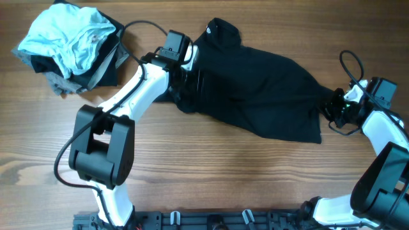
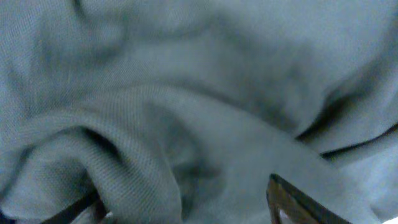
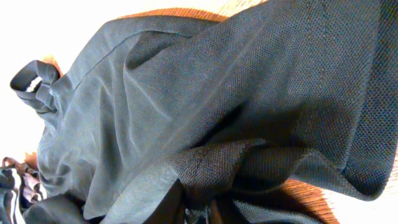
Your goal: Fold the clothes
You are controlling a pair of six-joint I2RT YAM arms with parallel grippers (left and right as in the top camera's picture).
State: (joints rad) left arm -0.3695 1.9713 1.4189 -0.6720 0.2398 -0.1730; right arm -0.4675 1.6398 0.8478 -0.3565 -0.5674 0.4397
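Note:
The black shirt (image 1: 255,89) lies crumpled across the middle of the table, its collar with a small white tag (image 1: 211,29) at the far side. My left gripper (image 1: 184,78) is just above the shirt's left part. In the left wrist view its fingers (image 2: 186,208) stand wide apart, open, with fabric (image 2: 186,112) filling the view between them. My right gripper (image 1: 333,108) is at the shirt's right edge. In the right wrist view its jaws (image 3: 214,211) are shut on a bunched fold of the shirt (image 3: 211,93).
A pile with a light-blue garment (image 1: 67,35) on a grey garment (image 1: 61,80) sits at the back left. The wooden table (image 1: 211,172) runs to the front. Cables loop near both wrists.

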